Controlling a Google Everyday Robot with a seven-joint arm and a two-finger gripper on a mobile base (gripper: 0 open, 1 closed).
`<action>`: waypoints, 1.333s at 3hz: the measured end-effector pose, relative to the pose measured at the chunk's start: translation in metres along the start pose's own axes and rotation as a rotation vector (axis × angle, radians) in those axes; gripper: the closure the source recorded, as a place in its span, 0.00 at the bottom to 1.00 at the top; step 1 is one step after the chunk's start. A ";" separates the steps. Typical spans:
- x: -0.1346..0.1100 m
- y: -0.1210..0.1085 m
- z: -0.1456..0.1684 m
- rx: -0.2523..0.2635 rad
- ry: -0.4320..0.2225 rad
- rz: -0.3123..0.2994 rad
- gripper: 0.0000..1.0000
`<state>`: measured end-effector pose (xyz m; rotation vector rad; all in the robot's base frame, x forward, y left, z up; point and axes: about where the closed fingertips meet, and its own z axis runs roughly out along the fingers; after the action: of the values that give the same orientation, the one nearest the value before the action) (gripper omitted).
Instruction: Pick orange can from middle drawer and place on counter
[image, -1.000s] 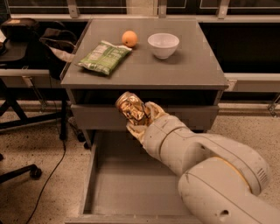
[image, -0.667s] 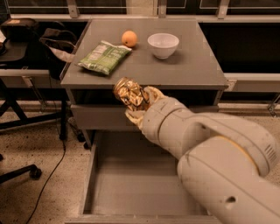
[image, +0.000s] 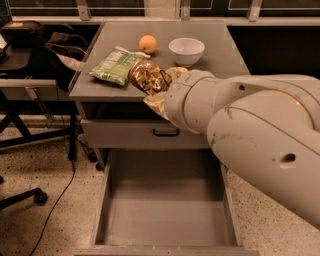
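Note:
My gripper (image: 152, 82) is shut on the orange can (image: 145, 77), a shiny copper-orange can held tilted above the front edge of the counter (image: 220, 60). My big white arm reaches in from the right and hides part of the counter's front. The middle drawer (image: 167, 210) stands pulled out below, its grey floor bare.
On the counter lie a green snack bag (image: 115, 65), a round orange fruit (image: 147, 43) and a white bowl (image: 186, 51). A shut upper drawer with a black handle (image: 166, 132) sits above the open one. A desk, office chair legs and a cable stand at the left.
My gripper has lifted the can up and back, from in front of the upper drawer to the level of the counter's front edge.

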<state>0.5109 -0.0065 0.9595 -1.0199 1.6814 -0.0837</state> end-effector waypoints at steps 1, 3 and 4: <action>0.001 0.001 0.005 -0.007 -0.005 0.017 1.00; 0.003 -0.051 0.029 0.045 -0.014 0.028 1.00; 0.011 -0.074 0.049 0.048 0.019 0.031 1.00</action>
<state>0.5936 -0.0395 0.9714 -0.9596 1.7041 -0.1137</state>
